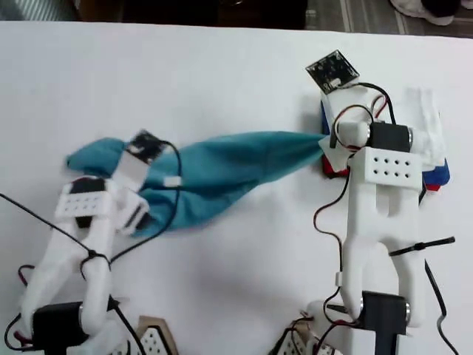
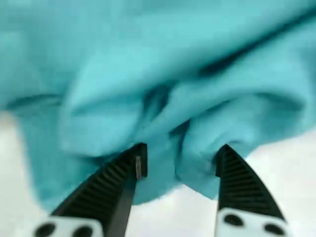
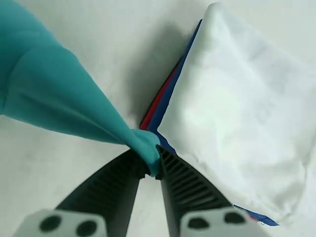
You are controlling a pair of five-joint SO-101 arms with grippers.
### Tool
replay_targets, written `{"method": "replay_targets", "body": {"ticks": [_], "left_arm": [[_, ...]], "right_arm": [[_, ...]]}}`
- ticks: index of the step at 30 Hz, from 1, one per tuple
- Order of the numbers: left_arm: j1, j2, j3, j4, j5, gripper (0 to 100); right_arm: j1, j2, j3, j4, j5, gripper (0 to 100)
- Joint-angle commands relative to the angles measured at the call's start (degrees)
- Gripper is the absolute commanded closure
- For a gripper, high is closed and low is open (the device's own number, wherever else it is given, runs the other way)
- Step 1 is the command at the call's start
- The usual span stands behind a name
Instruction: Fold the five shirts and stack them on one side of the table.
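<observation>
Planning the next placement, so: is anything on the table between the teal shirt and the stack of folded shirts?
Nothing visible does. The right end effector grips the teal shirt by its tip right at the edge of the stack, where a white shirt lies on top; only bare table lies between them.

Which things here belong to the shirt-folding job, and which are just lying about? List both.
Job: teal shirt, pinched by the right gripper, with the open left gripper over it; folded stack, white shirt on top.
Lying about: table; black cable.
</observation>
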Motion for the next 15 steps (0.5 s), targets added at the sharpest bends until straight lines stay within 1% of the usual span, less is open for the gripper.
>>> {"method": "replay_targets", "body": {"ticks": [1, 4, 7, 9, 11, 15], "left_arm": [[-5.6, -1.0, -0.6, -6.6, -4.1, 76], [-9.0, 0.8, -2.8, -7.1, -5.9, 76], [-10.6, 2.2, -6.1, -3.3, -5.8, 76], [-10.2, 2.4, -8.1, 1.1, -5.8, 76], [-8.3, 2.3, -10.9, 6.6, -5.8, 76], [-2.8, 1.8, -18.5, 21.1, -5.9, 76]], "right_arm": [[0.9, -0.6, -1.7, -0.8, 0.1, 97.9], [1.0, -0.6, -1.7, -0.8, 0.1, 97.8], [0.9, -0.3, -1.7, -0.8, 0.1, 97.8], [0.7, -0.1, -1.7, -0.8, 0.1, 97.8], [0.6, 0.0, -1.7, -0.8, -0.1, 97.8], [0.5, 0.0, -1.7, -1.1, -0.1, 97.8]]}}
